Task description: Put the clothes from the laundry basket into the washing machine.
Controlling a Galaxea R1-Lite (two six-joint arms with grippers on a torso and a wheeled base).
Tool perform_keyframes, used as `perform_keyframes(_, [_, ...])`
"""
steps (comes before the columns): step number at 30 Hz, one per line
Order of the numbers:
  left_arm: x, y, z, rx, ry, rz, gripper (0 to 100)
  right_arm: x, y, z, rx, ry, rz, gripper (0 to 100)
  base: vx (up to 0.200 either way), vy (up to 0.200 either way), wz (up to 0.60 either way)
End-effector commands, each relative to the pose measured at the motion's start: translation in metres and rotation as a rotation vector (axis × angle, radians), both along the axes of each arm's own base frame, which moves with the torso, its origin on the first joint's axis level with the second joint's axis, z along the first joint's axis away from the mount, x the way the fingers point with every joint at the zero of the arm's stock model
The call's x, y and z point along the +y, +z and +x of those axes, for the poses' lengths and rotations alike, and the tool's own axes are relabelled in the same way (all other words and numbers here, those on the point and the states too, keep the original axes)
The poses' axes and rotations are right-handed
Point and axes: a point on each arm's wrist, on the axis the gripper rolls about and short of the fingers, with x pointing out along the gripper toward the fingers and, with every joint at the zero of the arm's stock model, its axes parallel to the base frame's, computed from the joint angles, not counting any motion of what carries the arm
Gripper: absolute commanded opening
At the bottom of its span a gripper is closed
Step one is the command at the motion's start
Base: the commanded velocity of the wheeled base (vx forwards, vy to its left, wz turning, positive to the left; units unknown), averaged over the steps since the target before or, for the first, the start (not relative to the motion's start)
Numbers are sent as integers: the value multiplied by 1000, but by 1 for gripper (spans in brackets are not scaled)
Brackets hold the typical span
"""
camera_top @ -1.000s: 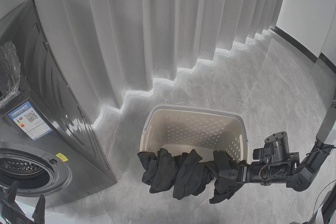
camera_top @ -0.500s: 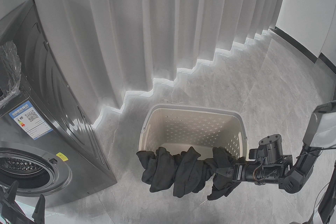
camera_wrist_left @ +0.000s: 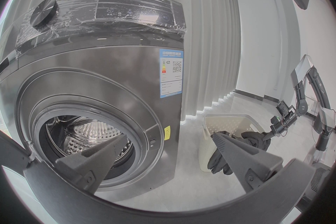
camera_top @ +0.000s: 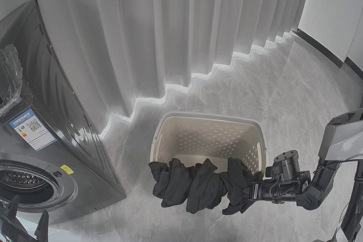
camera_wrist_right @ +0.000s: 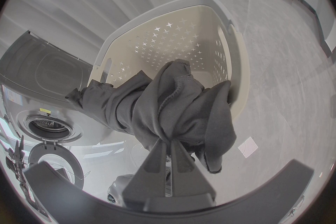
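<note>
Black clothes (camera_top: 196, 186) clamped in closed right gripper (camera_wrist_right: 167, 144), draped over laundry basket's (camera_top: 211, 118) near rim; left gripper (camera_wrist_left: 168, 136) splayed wide, empty.

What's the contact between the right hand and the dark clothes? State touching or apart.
Touching. The right wrist view shows the right hand shut on the dark clothes, pinching the fabric.
</note>
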Motion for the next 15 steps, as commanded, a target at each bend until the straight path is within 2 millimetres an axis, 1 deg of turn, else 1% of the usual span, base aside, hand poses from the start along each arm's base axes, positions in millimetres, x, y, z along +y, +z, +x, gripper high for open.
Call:
perform_keyframes(1, [0, -5, 0, 2, 1, -1, 100, -1, 1, 0, -4, -2, 2, 0, 0, 0, 0])
perform_keyframes(4, [0, -5, 0, 2, 1, -1, 100, -1, 3, -2, -8, -2, 4, 0, 0, 0, 0])
perform_keyframes(6, [0, -5, 0, 2, 1, -1, 100, -1, 10, -4, -25, 3, 12, 0, 0, 0, 0])
perform_keyframes(11, [0, -5, 0, 2, 1, -1, 100, -2, 41, -14, -117, 23, 62, 0, 0, 0, 0])
perform_keyframes(14, [0, -5, 0, 2, 1, -1, 100, -2, 65, -23, -183, 39, 100, 0, 0, 0, 0])
perform_keyframes(15, [0, -5, 0, 2, 1, -1, 100, -3, 69, -27, -194, 45, 106, 0, 0, 0, 0])
